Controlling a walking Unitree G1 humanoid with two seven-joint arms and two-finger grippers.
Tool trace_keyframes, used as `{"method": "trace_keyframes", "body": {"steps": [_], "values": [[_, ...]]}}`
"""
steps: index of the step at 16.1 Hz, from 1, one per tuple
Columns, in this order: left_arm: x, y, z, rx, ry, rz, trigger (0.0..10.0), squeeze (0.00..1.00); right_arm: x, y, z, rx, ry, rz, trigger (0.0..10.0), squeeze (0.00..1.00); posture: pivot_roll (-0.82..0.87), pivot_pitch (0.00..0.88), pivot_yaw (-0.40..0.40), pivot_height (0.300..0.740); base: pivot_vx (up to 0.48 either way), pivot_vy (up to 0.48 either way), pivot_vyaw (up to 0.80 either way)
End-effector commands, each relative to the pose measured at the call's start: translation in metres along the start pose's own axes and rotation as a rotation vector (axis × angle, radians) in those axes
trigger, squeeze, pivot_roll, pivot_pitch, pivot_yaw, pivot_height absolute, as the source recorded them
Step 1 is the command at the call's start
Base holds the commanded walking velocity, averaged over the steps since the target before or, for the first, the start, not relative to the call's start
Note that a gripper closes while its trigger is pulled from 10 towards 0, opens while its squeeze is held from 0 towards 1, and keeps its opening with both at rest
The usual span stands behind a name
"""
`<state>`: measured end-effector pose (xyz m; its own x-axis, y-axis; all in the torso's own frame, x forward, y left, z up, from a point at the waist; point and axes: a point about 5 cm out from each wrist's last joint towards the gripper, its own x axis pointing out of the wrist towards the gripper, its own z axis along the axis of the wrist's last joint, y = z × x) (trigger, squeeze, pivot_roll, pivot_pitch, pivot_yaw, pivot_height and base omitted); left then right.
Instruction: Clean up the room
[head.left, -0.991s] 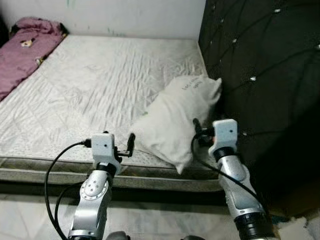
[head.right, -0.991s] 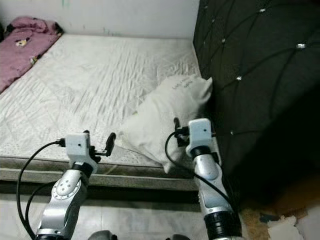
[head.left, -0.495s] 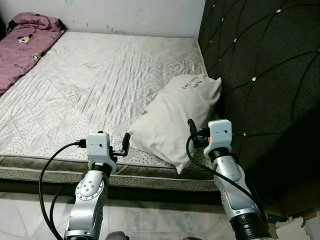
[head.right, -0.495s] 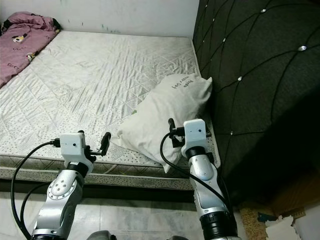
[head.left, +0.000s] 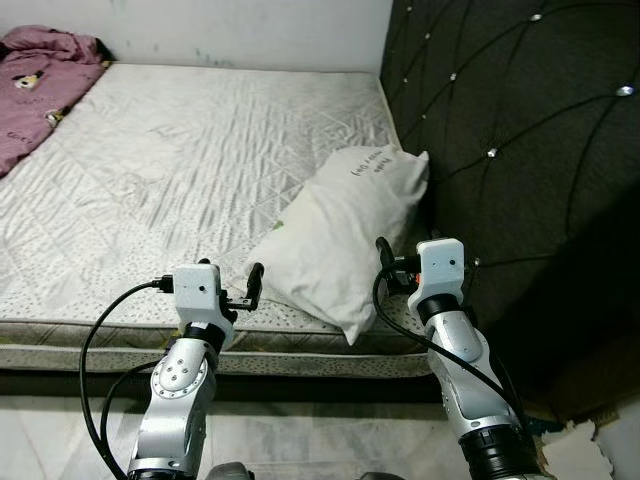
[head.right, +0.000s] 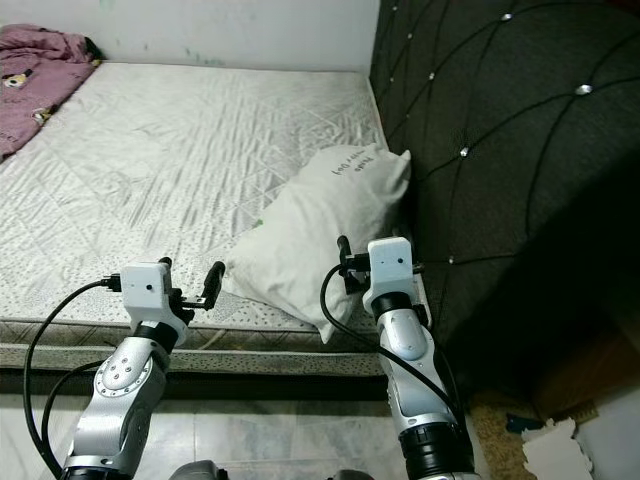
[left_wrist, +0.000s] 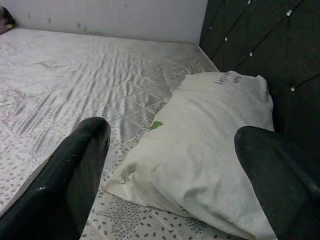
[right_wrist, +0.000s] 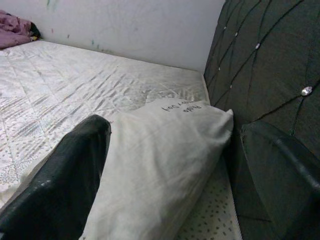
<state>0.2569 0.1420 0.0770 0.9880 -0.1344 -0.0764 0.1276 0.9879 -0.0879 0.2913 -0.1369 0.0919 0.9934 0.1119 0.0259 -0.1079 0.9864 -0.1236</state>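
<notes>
While the white pillow (head.left: 340, 235) lies on the mattress (head.left: 180, 160), left hand (left_wrist: 175, 165) and right hand (right_wrist: 170, 165) hover, fingers apart.

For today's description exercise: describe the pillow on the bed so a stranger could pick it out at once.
Start at the bare quilted mattress beside the dark tufted headboard. Against the headboard, near the front edge, lies the pillow. It is plain white with small dark writing near its top, unlike the purple blanket far across.
</notes>
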Motion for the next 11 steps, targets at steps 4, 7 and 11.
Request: {"method": "trace_keyframes", "body": {"steps": [4,7,11], "values": [[0.0005,-0.0009,0.0026,0.000,-0.013,-0.012,10.0,0.00,0.0024,0.0001,0.0023,-0.002,-0.004,0.004,10.0,0.00,0.02,0.000,-0.004,0.740,0.326,0.000,0.00],[0.0005,-0.0010,0.0026,0.000,-0.013,-0.015,10.0,0.00,0.0025,0.0003,0.0023,-0.002,-0.004,0.004,10.0,0.00,0.02,0.000,-0.004,0.740,0.339,0.000,0.00],[0.0006,-0.0012,0.0025,0.001,-0.012,-0.018,10.0,0.00,0.0026,0.0003,0.0024,-0.003,-0.005,0.003,10.0,0.00,0.02,0.000,-0.003,0.740,0.351,0.000,0.00]]}}
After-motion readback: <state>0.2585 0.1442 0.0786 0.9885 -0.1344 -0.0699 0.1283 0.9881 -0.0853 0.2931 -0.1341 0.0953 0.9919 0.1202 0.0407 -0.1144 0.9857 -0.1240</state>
